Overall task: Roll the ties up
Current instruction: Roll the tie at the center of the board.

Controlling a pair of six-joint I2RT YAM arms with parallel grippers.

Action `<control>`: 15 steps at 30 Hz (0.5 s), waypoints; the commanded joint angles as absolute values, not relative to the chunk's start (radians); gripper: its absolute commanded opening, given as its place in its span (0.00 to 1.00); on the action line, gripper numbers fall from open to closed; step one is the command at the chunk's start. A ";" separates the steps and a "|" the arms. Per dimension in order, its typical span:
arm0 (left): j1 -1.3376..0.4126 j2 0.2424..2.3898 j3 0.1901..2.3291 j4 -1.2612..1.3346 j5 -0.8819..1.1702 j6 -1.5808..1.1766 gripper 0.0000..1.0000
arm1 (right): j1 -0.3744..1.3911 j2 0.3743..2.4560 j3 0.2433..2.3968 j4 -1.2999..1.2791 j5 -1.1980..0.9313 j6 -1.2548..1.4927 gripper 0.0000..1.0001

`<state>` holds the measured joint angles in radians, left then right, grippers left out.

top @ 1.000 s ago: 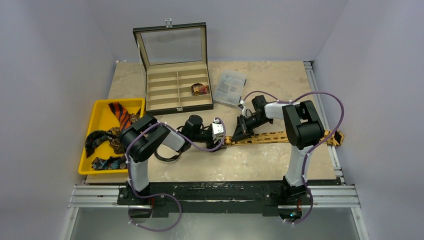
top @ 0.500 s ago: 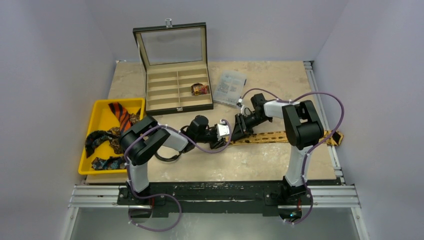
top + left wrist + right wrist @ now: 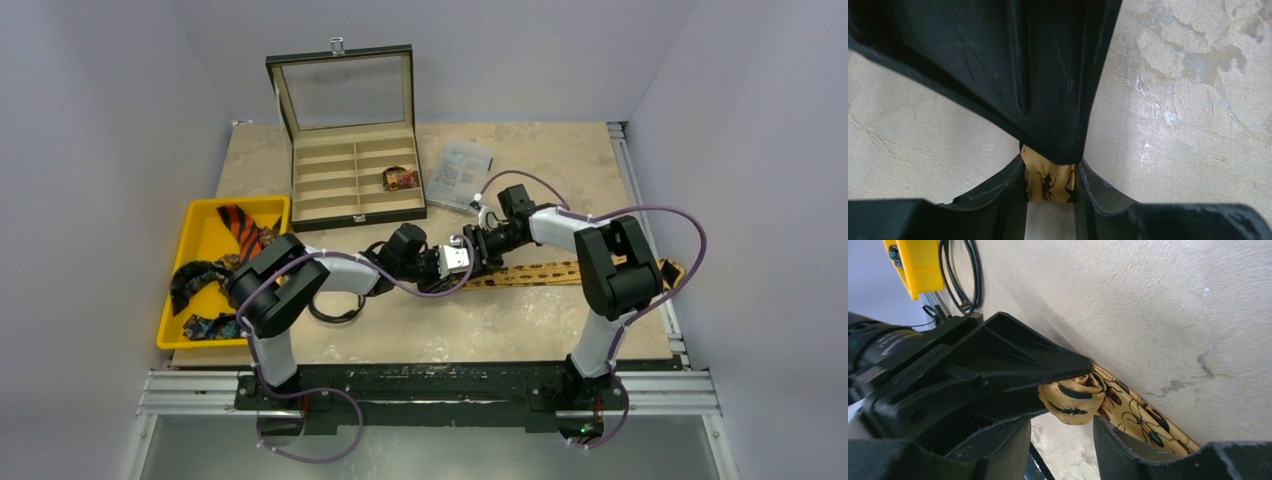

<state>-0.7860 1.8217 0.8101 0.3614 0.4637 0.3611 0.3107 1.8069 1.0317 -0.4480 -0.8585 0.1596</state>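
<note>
Across the right half of the table [image 3: 520, 320] the tan-gold tie [image 3: 570, 271] is laid flat, its far tail reaching the right edge, while other ties [image 3: 225, 250] are heaped in the yellow tray [image 3: 200, 215] at the left. The long unrolled stretch is judged the main hazard: if it is dragged or twisted during further winding, the layers could be wound askew or the tail pulled off the edge. The left gripper [image 3: 1050, 184] is seen nearly closed, with the rolled end [image 3: 1070, 397] of the tie pinched between its fingers. The right gripper [image 3: 1060, 434] is set partly open astride that roll, with nothing gripped. With only one narrow pinch on it, the small roll could be loosened or sprung open, and the crowded fingers could be knocked together.
</note>
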 commanded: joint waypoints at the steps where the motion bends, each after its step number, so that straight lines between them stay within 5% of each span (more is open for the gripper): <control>1: -0.795 1.844 0.819 0.178 0.398 0.382 0.23 | 0.325 1.855 1.037 -0.377 -0.854 0.209 0.47; 9: -0.809 1.848 0.822 0.161 0.388 0.394 0.23 | 0.325 1.888 1.054 -0.370 -0.838 0.186 0.07; 10: -0.810 1.847 0.819 0.169 0.392 0.395 0.29 | 0.324 1.892 1.042 -0.394 -0.831 0.157 0.00; 15: -0.758 1.832 0.775 0.321 0.524 0.363 0.53 | 0.295 1.956 1.025 -0.452 -0.813 0.101 0.00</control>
